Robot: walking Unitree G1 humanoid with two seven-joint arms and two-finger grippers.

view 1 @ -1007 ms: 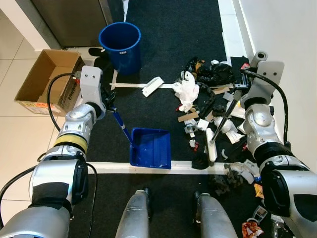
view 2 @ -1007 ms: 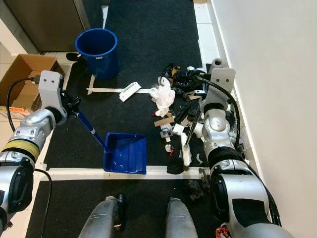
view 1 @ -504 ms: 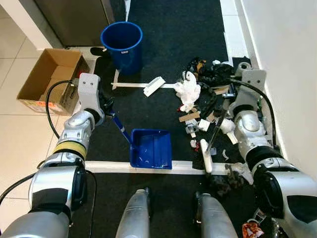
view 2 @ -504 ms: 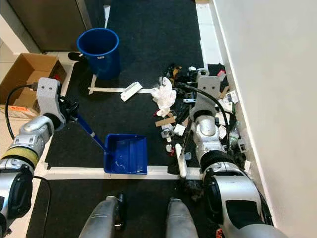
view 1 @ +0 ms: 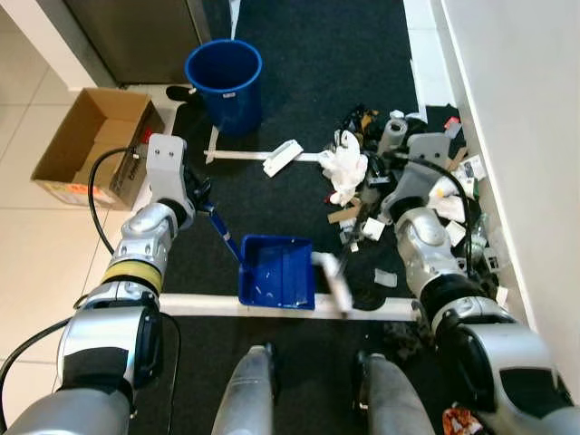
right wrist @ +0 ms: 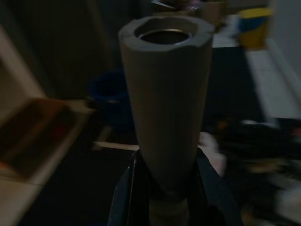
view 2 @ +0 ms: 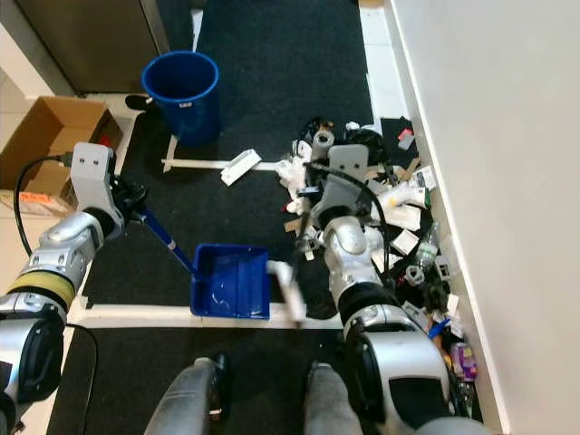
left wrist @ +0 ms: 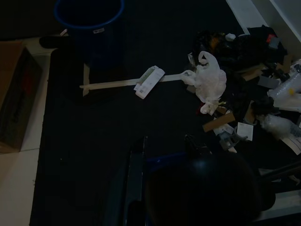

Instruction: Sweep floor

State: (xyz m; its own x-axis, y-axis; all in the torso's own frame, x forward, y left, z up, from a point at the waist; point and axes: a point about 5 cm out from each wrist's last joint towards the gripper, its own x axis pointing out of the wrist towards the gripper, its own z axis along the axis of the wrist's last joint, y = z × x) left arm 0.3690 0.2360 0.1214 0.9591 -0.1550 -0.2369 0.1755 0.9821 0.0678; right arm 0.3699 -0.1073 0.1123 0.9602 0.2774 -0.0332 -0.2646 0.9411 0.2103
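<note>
A dark carpet [view 1: 299, 54] marked with white tape lines [view 1: 195, 304] covers the floor between pale tiles on the left and a white wall on the right; near the robot's legs the blue dustpan [view 1: 276, 272] rests by the tape, its handle clamped in the left hand [view 1: 201, 195]. The right hand [right wrist: 164, 188] is closed around the grey broom handle [right wrist: 164, 94], while the blurred broom head [view 1: 332, 281], swung left from the litter pile [view 1: 399, 172] since a second ago, now touches the dustpan's right edge. Farther off stand a cardboard box [view 1: 86, 145] and a blue bucket [view 1: 224, 77].
</note>
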